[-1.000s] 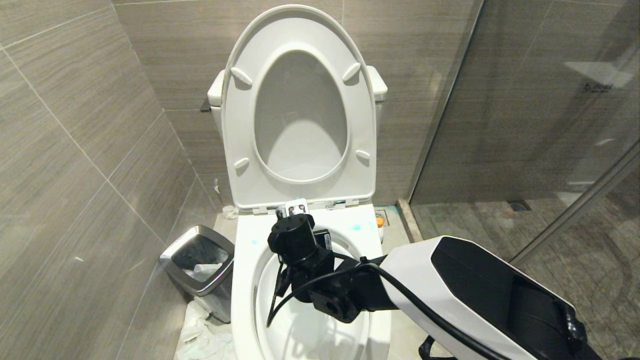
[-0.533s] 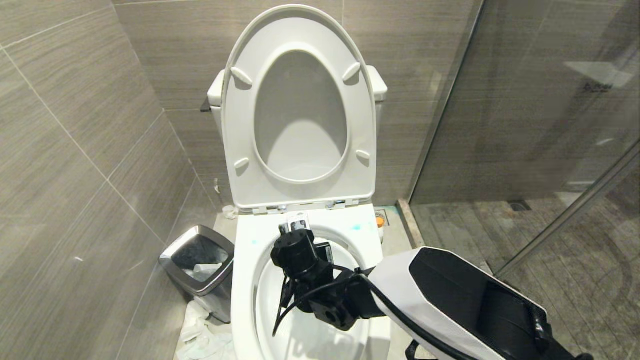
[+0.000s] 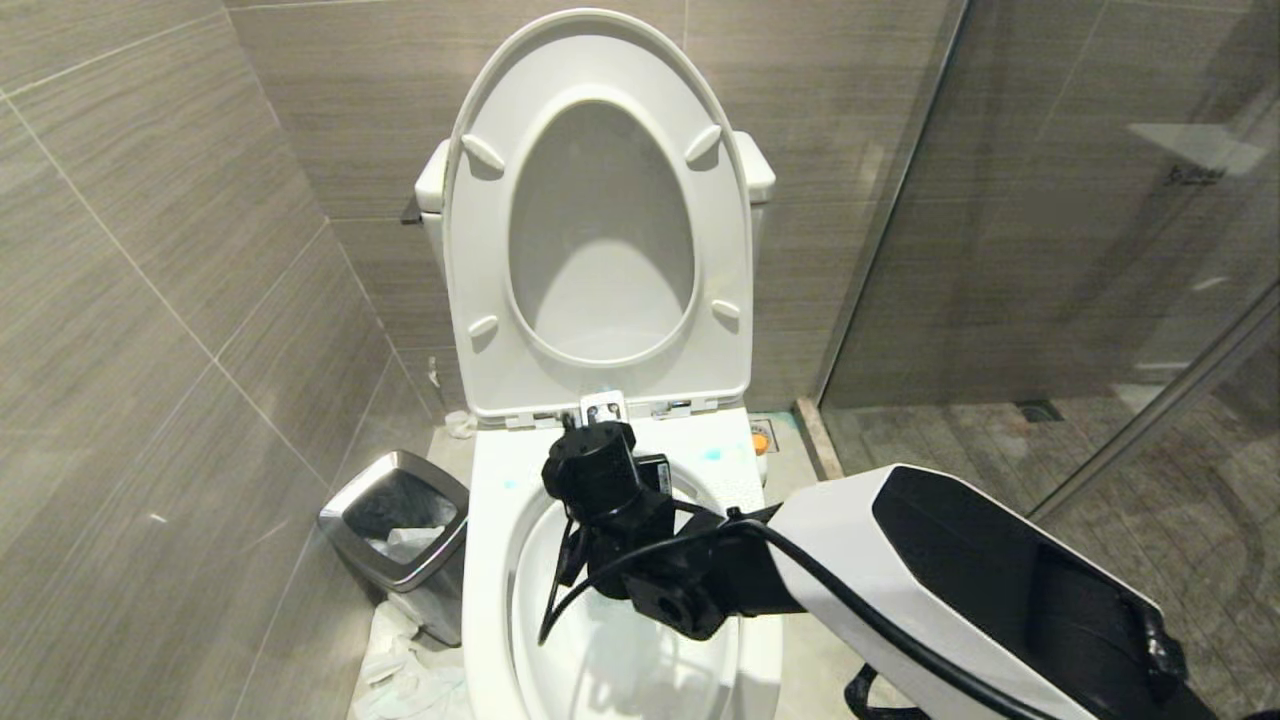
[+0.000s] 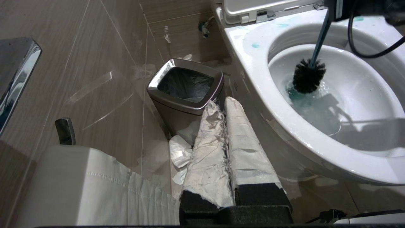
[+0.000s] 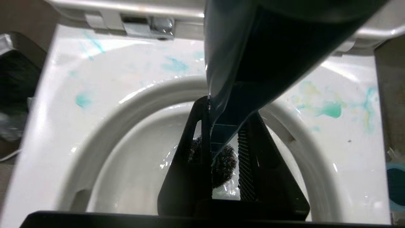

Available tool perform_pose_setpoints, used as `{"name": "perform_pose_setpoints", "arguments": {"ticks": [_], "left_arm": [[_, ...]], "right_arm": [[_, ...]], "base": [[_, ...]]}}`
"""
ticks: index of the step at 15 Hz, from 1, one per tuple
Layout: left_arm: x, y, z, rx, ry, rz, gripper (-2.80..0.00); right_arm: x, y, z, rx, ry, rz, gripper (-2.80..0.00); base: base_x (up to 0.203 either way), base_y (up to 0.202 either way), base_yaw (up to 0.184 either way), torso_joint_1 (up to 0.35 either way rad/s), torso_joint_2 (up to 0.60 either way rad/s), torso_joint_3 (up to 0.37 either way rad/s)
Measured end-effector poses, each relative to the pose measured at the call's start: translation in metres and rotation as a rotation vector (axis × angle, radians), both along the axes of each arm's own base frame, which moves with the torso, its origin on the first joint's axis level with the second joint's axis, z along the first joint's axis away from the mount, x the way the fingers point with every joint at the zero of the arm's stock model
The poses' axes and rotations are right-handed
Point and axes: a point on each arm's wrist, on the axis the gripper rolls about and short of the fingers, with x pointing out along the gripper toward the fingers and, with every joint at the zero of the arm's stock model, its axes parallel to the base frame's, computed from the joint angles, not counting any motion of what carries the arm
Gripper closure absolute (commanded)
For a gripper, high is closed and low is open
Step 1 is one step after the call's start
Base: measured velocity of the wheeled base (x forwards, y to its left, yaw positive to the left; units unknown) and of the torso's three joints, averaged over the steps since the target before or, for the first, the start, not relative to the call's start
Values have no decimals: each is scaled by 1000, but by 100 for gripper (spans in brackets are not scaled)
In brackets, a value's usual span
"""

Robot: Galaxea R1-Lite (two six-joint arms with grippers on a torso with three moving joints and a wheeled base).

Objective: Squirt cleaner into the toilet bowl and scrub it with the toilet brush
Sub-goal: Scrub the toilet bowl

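Note:
The white toilet bowl stands in front of me with seat and lid raised. My right gripper hangs over the bowl, pointing down, shut on the teal handle of the toilet brush. The brush's dark bristle head sits in the water at the bottom, where blue cleaner tints it. Turquoise cleaner smears mark the rim near the hinge. In the head view the right wrist covers the fingers. My left gripper, its fingers wrapped in white, is shut and empty beside the bowl's outer wall.
A steel-rimmed waste bin stands left of the toilet, with crumpled paper on the floor in front of it. Tiled wall closes the left side. A glass shower partition runs along the right. A black cable loops off the right wrist.
The right wrist slid a little toward the bowl's front with the brush, then came back toward the hinge. The left arm has not moved.

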Motion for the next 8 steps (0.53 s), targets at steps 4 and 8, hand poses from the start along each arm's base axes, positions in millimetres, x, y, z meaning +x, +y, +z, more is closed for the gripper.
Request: {"name": "perform_pose_setpoints", "arguments": {"ticks": [4, 8], "left_arm": [[0, 0, 0, 0, 0, 1, 0], [0, 0, 0, 0, 0, 1, 0]], "right_arm": [[-29, -8, 28, 24, 9, 28, 0], [-60, -16, 64, 65, -8, 67, 0]], "base": [[0, 0, 0, 0, 0, 0], [0, 0, 0, 0, 0, 0]]}}
